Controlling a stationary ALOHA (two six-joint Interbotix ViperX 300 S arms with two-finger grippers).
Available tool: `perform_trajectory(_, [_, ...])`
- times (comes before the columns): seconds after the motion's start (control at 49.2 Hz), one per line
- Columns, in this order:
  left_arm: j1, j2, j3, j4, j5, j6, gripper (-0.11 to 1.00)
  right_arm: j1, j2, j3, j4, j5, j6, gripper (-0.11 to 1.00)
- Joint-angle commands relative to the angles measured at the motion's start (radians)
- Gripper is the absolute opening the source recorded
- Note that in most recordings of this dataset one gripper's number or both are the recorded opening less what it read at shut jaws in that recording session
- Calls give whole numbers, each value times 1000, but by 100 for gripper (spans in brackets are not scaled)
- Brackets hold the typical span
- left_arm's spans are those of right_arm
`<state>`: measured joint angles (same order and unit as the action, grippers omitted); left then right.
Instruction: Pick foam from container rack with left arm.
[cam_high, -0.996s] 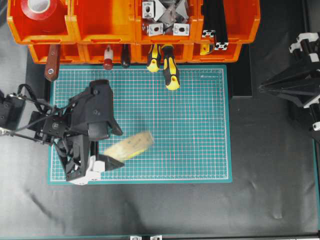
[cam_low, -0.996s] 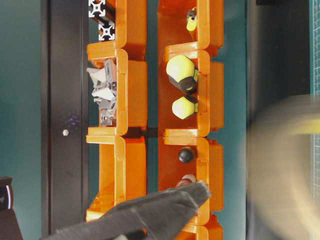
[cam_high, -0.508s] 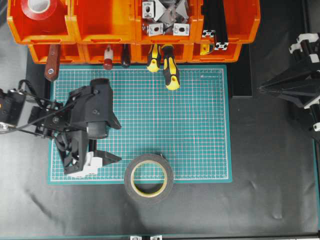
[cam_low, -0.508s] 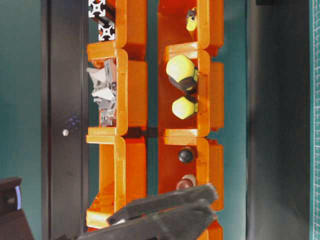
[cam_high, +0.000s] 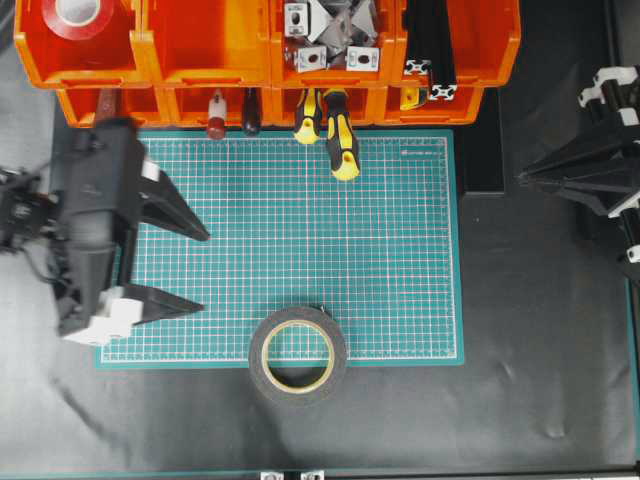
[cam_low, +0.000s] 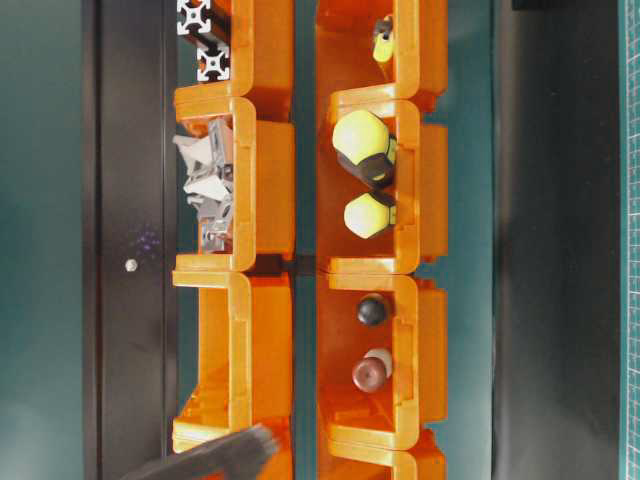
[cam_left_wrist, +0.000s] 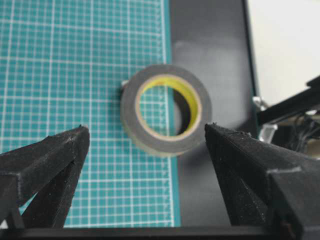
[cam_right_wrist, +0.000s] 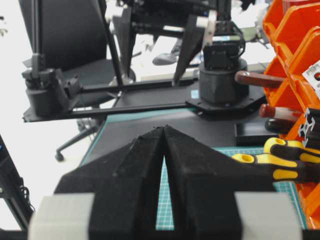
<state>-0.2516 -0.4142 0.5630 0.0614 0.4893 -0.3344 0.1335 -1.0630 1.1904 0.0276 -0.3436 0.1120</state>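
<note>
Overhead, the foam (cam_high: 298, 356) lies flat on the green mat's (cam_high: 380, 260) front edge, partly on the black bench (cam_high: 500, 400), well apart from the container rack (cam_high: 200, 60). The left arm (cam_high: 190, 270) hovers beside it, jaws wide, empty. Its wrist view frames the foam (cam_left_wrist: 166, 116) between spread fingers (cam_left_wrist: 50, 165). The right gripper's (cam_right_wrist: 164, 150) jaws are nearly together, empty.

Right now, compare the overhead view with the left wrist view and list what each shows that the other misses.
Only the overhead view shows the container rack, the red tape roll, the yellow-handled tools and the right arm. Only the left wrist view shows the foam's cream-yellow inner liner from the side. Both show the foam lying across the green mat's edge, with the open left gripper apart from it.
</note>
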Motion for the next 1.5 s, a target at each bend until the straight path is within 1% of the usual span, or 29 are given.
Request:
perform_trajectory(0.0, [-6, -72, 2, 3, -5, 35, 90, 3, 5, -21, 0, 6, 0, 0])
perform_trajectory(0.102, [-6, -138, 8, 3, -20, 92, 88, 3, 5, -20, 0, 6, 0, 0])
perform_trajectory(0.244, [6, -239, 31, 3, -41, 189, 86, 5, 3, -20, 0, 8, 0, 0])
perform_trajectory(0.386, [28, -356, 81, 3, -43, 235, 84, 3, -5, -20, 0, 8, -2, 0])
perform_trajectory(0.508, [72, -465, 138, 3, -43, 238, 83, 2, -21, -15, 0, 9, -2, 0])
perform_trajectory(0.589, [89, -532, 170, 3, -44, 252, 83, 2, -38, -12, 0, 25, 0, 0])
perform_trajectory(0.772, [94, -655, 245, 3, -58, 250, 83, 2, -52, -17, 0, 87, 0, 0])
perform_trajectory(0.874, [92, -703, 273, 3, -80, 250, 83, 2, -51, -15, -2, 100, -6, 0])
perform_trajectory(1.016, [91, -724, 295, 3, -84, 255, 83, 2, -54, -17, -3, 98, -9, 0])
perform_trajectory(1.158, [91, -709, 310, 3, -86, 236, 83, 0, -52, -15, -6, 103, -17, 0])
perform_trajectory(1.24, [92, -698, 314, 3, -89, 238, 83, 2, -54, -15, -8, 104, -25, 0])
perform_trajectory(1.321, [92, -698, 316, 3, -98, 255, 83, 5, -54, -14, -8, 98, -25, 0])
perform_trajectory(1.483, [92, -707, 321, 3, -120, 249, 83, 3, -54, -14, -9, 98, -26, 0])
